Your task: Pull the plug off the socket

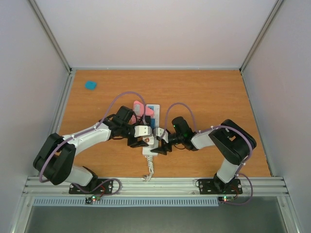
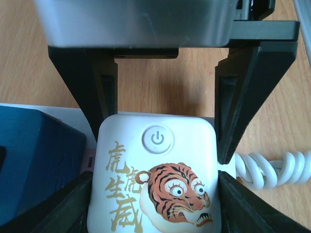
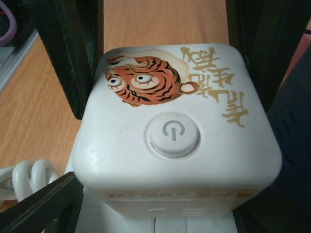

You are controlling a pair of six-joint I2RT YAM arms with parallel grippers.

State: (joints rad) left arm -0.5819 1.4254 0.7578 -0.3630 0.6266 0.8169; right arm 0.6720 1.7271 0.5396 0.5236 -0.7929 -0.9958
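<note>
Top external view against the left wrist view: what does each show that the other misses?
Only the top external: the left arm, the right arm, the far end of the socket with a pink piece, and a teal object far left on the table. Only the left wrist: the power button on the white block. Both: that block and the coiled white cord.

The left arm [image 1: 85, 136] and right arm [image 1: 204, 141] have glossy white links between bulky black joints. A lilac cable [image 1: 127, 93] loops above each wrist. Black base plates [image 1: 95, 187] carry tiny red and green lights. The fingers [image 2: 92, 82] are matte black and angular.
</note>
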